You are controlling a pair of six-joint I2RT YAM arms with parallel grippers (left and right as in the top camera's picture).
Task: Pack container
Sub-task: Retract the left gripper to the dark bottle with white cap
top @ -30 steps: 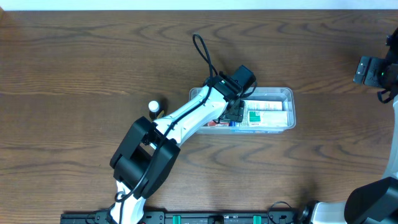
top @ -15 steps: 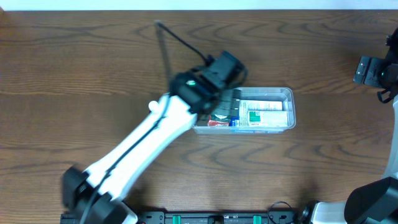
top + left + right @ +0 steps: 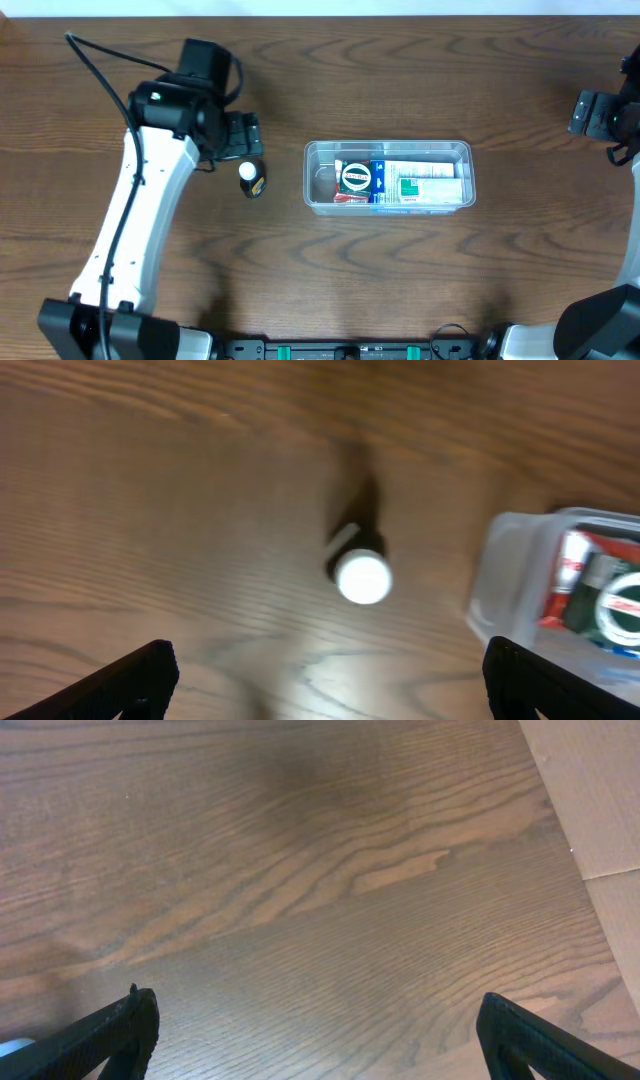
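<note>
The container (image 3: 455, 150) is a clear plastic tub lying mid-table, and its left end also shows in the left wrist view as the container (image 3: 500, 575). Inside lie a round tin (image 3: 356, 178), a white and green box (image 3: 425, 184) and other packets. A small dark bottle with a white cap (image 3: 250, 177) stands left of the tub, and the same bottle (image 3: 362, 576) appears in the left wrist view. My left gripper (image 3: 243, 134) hovers just behind the bottle, open and empty (image 3: 330, 688). My right gripper (image 3: 596, 112) is at the far right edge, open over bare wood (image 3: 325, 1045).
The wooden table (image 3: 420, 280) runs across the whole view. A pale cardboard-like surface (image 3: 600, 810) borders the table at the right wrist view's upper right. The left arm's white links (image 3: 130, 240) stretch from the front edge up the left side.
My left arm has swung out of the container and back to the left, ending by the bottle. The round tin now shows uncovered in the tub. The right arm has not moved.
</note>
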